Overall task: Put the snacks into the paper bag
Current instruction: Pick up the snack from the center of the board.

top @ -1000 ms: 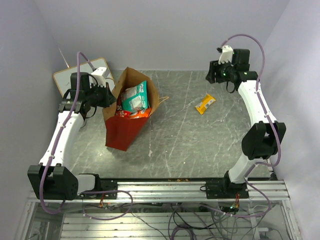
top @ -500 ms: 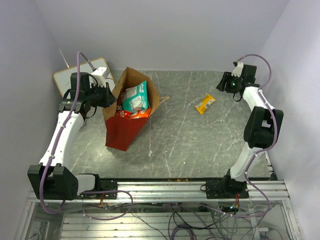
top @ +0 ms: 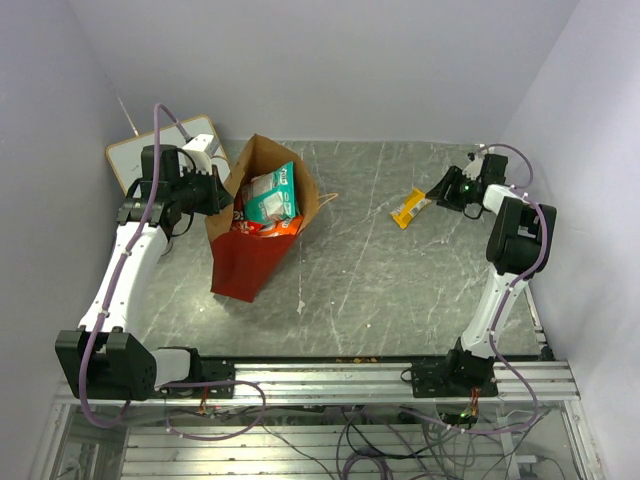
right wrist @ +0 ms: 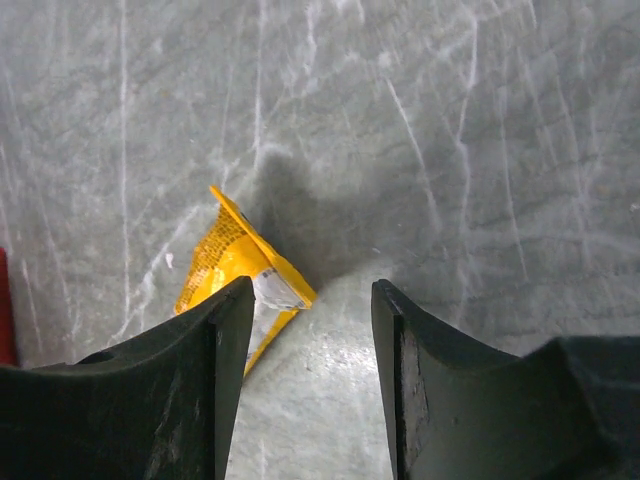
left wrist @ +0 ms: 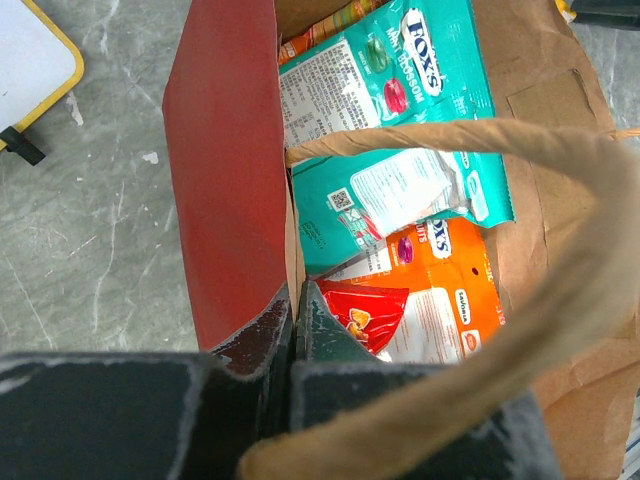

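The red paper bag (top: 245, 262) stands open at the left of the table, brown inside. It holds teal (top: 270, 195), orange and red snack packets (left wrist: 362, 312). My left gripper (top: 213, 192) is shut on the bag's left rim (left wrist: 285, 262), one finger inside and one outside. A small yellow snack packet (top: 410, 208) lies flat on the table at the right. My right gripper (top: 442, 192) is open and low, just right of this packet. In the right wrist view the packet (right wrist: 235, 262) lies just ahead of the left finger.
A white writing board (top: 165, 148) with a yellow rim lies at the back left, behind the left arm. The bag's paper handle (left wrist: 500, 290) arches across the left wrist view. Purple-grey walls close in on both sides and the back.
My right arm has swung toward the front and come down toward the table. Its gripper now sits low next to the yellow packet. The left arm and the bag have not moved.
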Robot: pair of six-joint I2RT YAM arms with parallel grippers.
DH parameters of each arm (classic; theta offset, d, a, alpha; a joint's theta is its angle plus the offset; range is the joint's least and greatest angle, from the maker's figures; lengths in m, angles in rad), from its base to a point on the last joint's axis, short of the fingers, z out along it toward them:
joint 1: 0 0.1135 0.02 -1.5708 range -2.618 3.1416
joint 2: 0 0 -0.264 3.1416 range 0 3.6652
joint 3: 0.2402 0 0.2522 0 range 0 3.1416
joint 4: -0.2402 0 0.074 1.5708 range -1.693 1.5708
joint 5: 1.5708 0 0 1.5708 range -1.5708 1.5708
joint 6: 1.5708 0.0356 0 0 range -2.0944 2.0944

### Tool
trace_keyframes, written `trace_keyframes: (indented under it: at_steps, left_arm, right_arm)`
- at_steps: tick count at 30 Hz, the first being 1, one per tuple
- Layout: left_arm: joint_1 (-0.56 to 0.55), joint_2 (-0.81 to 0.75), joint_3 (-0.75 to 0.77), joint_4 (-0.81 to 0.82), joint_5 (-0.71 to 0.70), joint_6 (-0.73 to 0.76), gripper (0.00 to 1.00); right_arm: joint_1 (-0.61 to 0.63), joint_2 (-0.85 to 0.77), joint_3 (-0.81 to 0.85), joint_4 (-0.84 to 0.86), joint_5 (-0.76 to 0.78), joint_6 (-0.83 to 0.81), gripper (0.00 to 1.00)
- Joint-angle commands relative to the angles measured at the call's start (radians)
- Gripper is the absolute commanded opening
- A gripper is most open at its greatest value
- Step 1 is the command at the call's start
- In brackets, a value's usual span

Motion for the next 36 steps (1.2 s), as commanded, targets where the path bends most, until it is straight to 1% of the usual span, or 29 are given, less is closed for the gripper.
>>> trace_keyframes:
  at_steps: [1,9,17,21,27,31,36]
  left_arm:
    - [-0.009,-0.025,0.007,0.080,0.045,0.005,0.07]
    - [-0.009,-0.024,0.004,0.084,0.044,0.006,0.07]
    - [-0.009,-0.024,0.003,0.083,0.043,0.009,0.07]
    - [-0.009,-0.032,-0.006,0.088,0.038,0.011,0.07]
    - [-0.009,-0.040,-0.013,0.091,0.034,0.010,0.07]
    - [-0.009,-0.043,-0.015,0.092,0.033,0.010,0.07]
    - [-0.009,-0.042,-0.015,0.094,0.034,0.007,0.07]
  right_arm:
    - [-0.005,0.026,-0.005,0.053,-0.058,0.053,0.50]
    - [-0.005,0.050,-0.028,0.063,-0.094,0.072,0.44]
    - [-0.005,0.071,-0.038,0.085,-0.139,0.094,0.33]
    - [-0.006,0.079,-0.030,0.090,-0.164,0.103,0.26]
    - [-0.017,0.072,-0.030,0.107,-0.207,0.125,0.13]
    - [-0.029,0.050,-0.041,0.124,-0.238,0.146,0.01]
    - [-0.035,-0.006,-0.075,0.158,-0.268,0.171,0.00]
